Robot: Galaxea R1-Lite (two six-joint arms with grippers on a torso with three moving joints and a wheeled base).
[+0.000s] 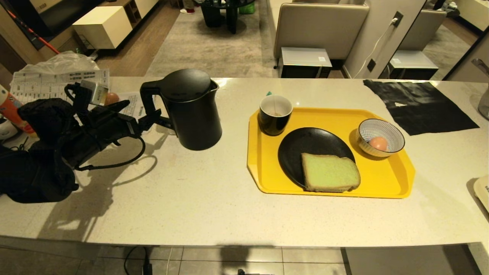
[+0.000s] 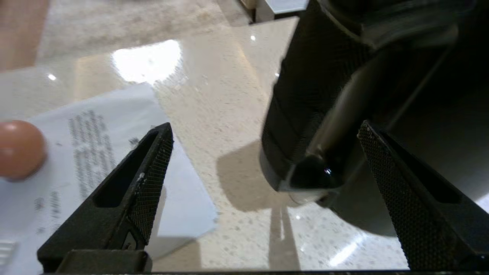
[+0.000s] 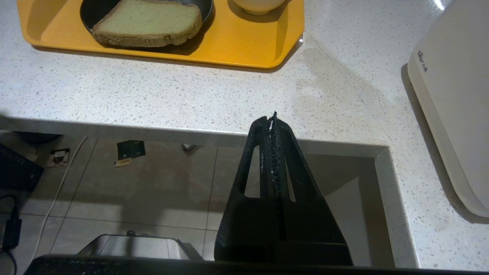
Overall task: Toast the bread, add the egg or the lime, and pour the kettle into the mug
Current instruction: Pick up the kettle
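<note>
1. Countertop [image 1: 214, 198]: pale speckled stone, runs full width; we see floor tiles below its near edge.
2. Black cloth [image 1: 420, 105]: flat, far right of counter, apart from tray.
3. Tray [image 1: 386, 179]: yellow, right of centre; carries plate, mug, bowl.
4. Left gripper [image 2: 263, 133]: at far left of counter, level w/ kettle handle. Fingers [image 2: 153, 172] wide apart, one each side of handle; we see no contact w/ it.
5. Kettle [image 1: 191, 110]: matte black, lid on, upright on counter left of tray, handle [image 1: 149, 103] twd left arm.
6. Printed sheets [image 1: 57, 86]: far left, behind arm; one more sheet under gripper in left wrist view.
7. Plate [image 1: 305, 147]: black, round, centre of tray.
8. Bread [image 1: 329, 172]: pale green face, brown crust; lies flat on near edge of plate, overhanging twd tray.
9. Right gripper [image 3: 273, 122]: off counter's near right edge, over floor; fingers pressed together, holding nothing.
10. Bowl [image 1: 393, 133]: blue-white striped, right side of tray, just beside plate.
11. Mug [image 1: 275, 114]: black outside, white inside, upright at tray's far-left corner.
12. Egg [image 1: 378, 143]: light brown, inside bowl.
13. Second egg [image 1: 111, 98]: on paper beyond left arm, near handle.
</note>
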